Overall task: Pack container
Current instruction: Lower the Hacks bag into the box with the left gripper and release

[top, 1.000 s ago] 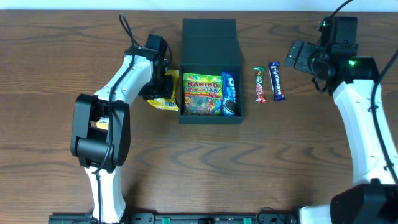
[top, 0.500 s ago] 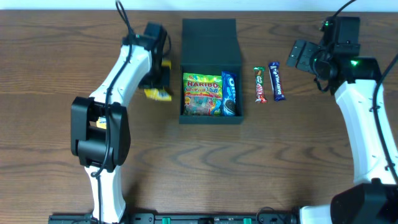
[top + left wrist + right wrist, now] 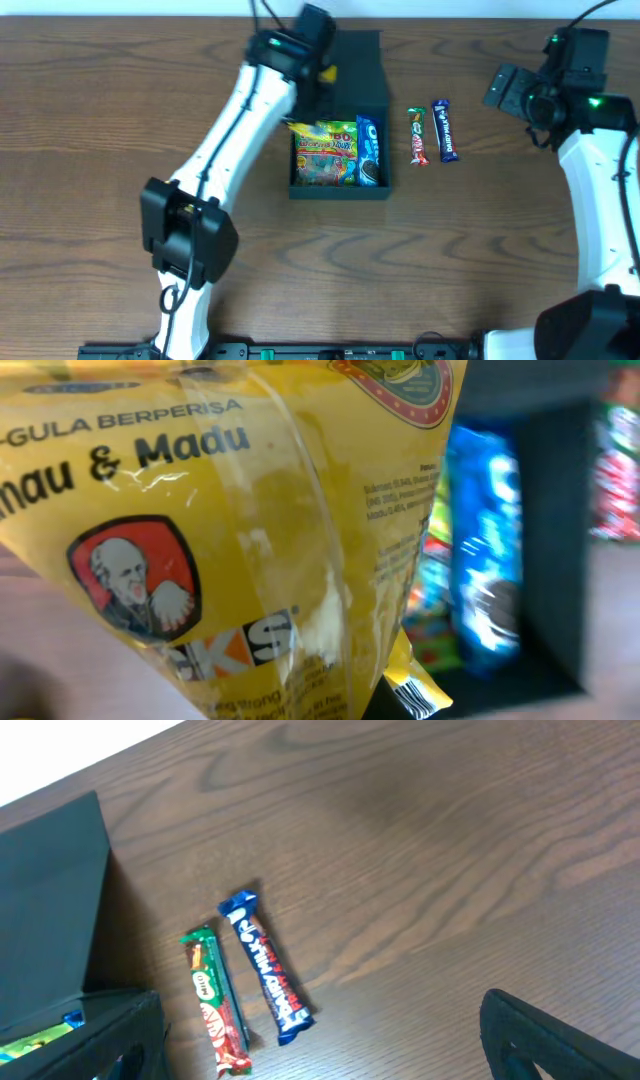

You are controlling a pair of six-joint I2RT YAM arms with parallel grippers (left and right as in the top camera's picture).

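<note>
The table point(image 3: 100, 120) carries the whole work area. The container point(image 3: 340, 192) sits at its centre towards the far edge, with its flap lid point(image 3: 365, 65) thrown back and lying open behind the box. I judge the container stiff and matte, so it is unlikely to slip or deform. Take hold at a side wall or the front rim, and move the lid only by its free edge, since the hinge is probably the weak point.

The left gripper point(image 3: 312, 105) hangs over the rear left of the container, clamped on a yellow packet point(image 3: 250, 530). Its fingers are hidden behind the packet in the wrist view. I judge the packet's film glossy, soft and light, and likely to slide in a loose pinch.

The right gripper point(image 3: 503, 88) hovers over the table, well right of the container, with its fingers point(image 3: 545, 1035) spread wide and holding nothing.

A Haribo bag point(image 3: 325, 160) and an Oreo packet point(image 3: 368, 150) lie side by side inside the container. A green bar point(image 3: 417, 136) and a blue bar point(image 3: 445, 130) lie just beside each other on the table, to the right of the container and not yet packed
</note>
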